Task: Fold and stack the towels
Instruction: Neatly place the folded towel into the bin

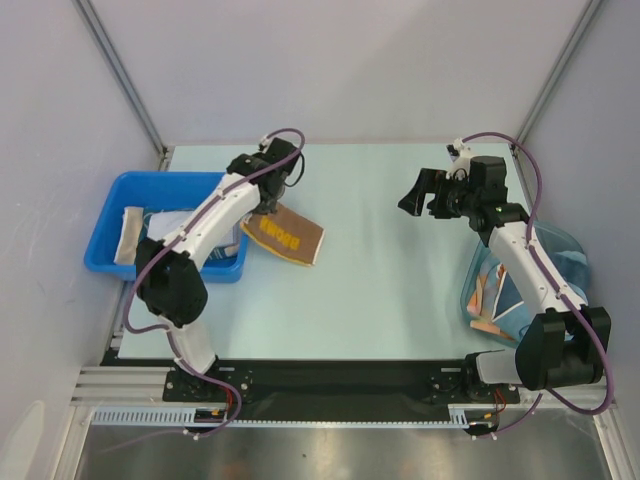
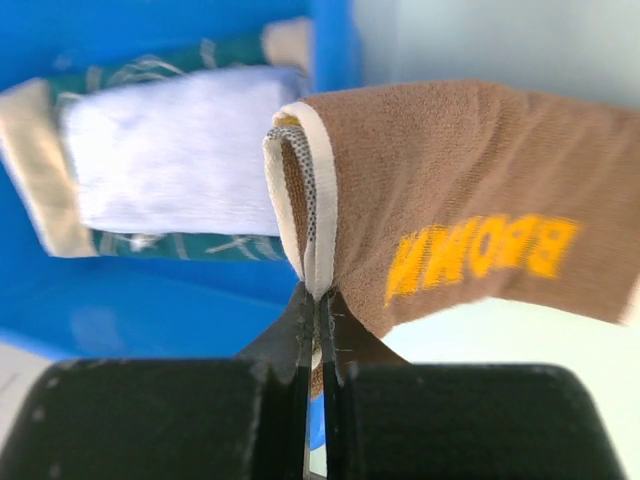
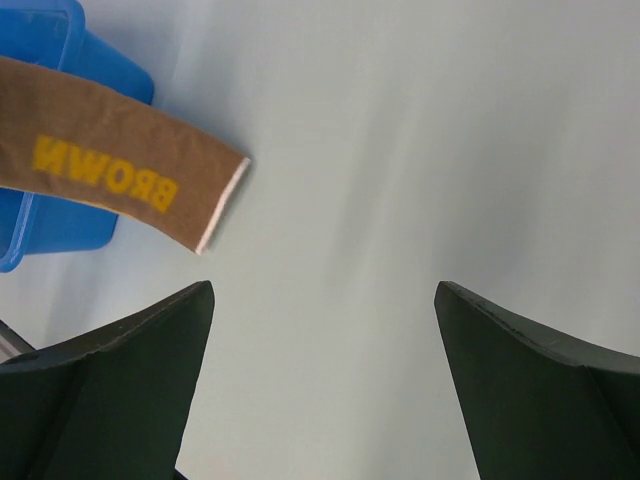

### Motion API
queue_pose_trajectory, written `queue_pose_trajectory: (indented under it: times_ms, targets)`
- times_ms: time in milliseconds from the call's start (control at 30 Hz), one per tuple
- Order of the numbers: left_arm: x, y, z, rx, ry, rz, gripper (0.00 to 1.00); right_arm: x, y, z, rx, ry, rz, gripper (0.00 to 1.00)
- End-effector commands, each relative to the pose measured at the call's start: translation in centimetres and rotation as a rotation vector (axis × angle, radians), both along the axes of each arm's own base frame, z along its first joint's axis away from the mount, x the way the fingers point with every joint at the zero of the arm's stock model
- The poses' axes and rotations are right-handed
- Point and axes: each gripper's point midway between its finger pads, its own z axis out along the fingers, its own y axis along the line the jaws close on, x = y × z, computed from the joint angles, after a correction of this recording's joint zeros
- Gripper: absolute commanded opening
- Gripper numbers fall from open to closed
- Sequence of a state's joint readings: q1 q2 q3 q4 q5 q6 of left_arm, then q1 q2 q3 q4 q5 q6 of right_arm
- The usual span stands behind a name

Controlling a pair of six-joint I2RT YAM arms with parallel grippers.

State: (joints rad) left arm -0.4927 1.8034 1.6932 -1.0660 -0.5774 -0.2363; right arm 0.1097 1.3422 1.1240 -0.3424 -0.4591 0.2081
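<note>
from above, my left gripper (image 1: 268, 205) is pinched shut on one end of the folded brown terry towel with yellow lettering (image 1: 288, 233). its long axis runs from the blue plastic bin (image 1: 108, 205) out toward mid-table, free end rightward. it perhaps hangs clear.

left wrist: the white-edged fold is clamped, the far end blurred and cut off. a lavender-white towel (image 2: 170, 160) lies on a teal one (image 2: 140, 68) in the bin.

right wrist: my right gripper (image 3: 322, 290) gapes wide, empty. the towel's held end is out of frame.

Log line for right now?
left jaws: shut on brown towel | right jaws: open, empty | blue bin: teal towel, white towel inside
</note>
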Motion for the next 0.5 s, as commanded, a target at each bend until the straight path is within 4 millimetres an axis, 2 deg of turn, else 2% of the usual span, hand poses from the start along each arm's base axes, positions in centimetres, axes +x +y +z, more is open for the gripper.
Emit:
queue_pose_trajectory:
  times_ms: [0, 100, 233, 300, 400, 433, 467]
  targets:
    - [-0.3, 2.4, 6.7, 0.043, -0.136, 0.015, 0.0, 0.2, -0.2, 1.1, 0.0, -0.04, -0.005, 1.0]
    - [-0.5, 3.8, 7.4, 0.063, -0.138, 0.037, 0.0, 0.2, -0.1, 1.0, 0.004, -0.036, -0.006, 1.0]
    - [-0.8, 7.4, 7.9, 0.094, -0.138, 0.104, 0.0, 0.2, -0.1, 1.2, 0.006, -0.04, -0.007, 1.0]
    - [-0.8, 8.5, 7.6, 0.095, -0.136, 0.118, 0.0, 0.1, -0.2, 1.4, 0.004, -0.043, -0.006, 1.0]
    - [-0.5, 11.3, 7.3, 0.087, -0.157, 0.17, 0.0, 0.0, -0.2, 1.5, 0.005, -0.044, -0.006, 1.0]
    - [-0.2, 12.9, 7.1, 0.087, -0.167, 0.211, 0.01, -0.1, -0.2, 1.4, 0.006, -0.043, -0.007, 1.0]
    - [-0.2, 13.6, 6.3, 0.081, -0.148, 0.214, 0.0, -0.1, -0.1, 1.6, 0.011, -0.045, -0.008, 1.0]
